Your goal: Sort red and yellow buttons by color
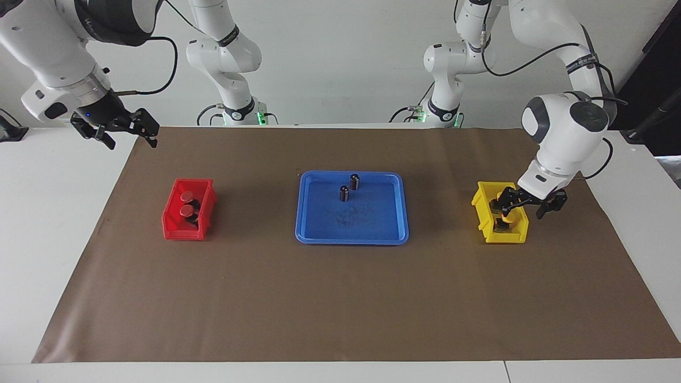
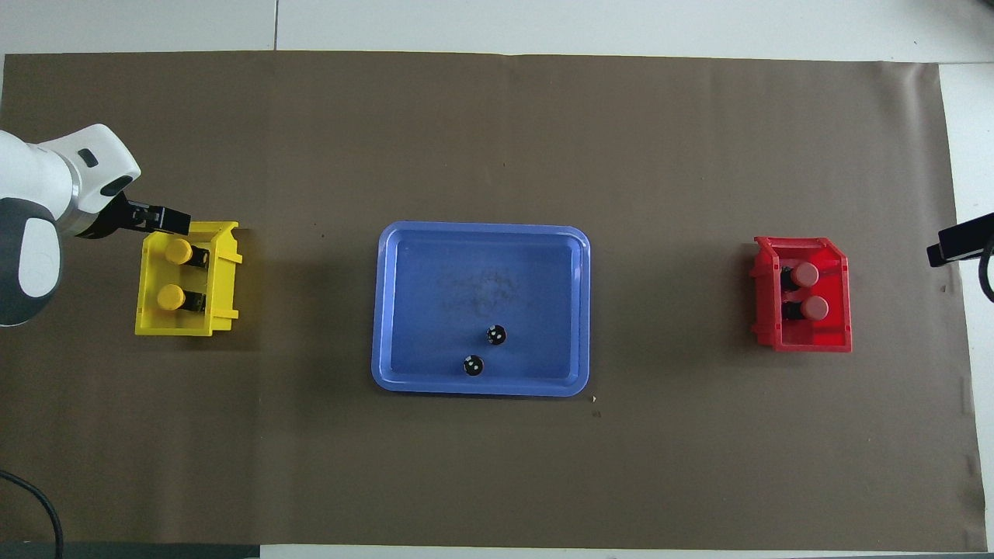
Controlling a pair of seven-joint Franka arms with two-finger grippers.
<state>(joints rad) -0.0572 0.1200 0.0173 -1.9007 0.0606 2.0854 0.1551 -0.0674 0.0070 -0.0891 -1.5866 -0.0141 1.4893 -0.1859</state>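
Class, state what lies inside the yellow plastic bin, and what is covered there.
Inside the yellow plastic bin lie two round yellow-capped push-buttons on black bases. The caps cover only part of each base; the bin floor under them is hidden.
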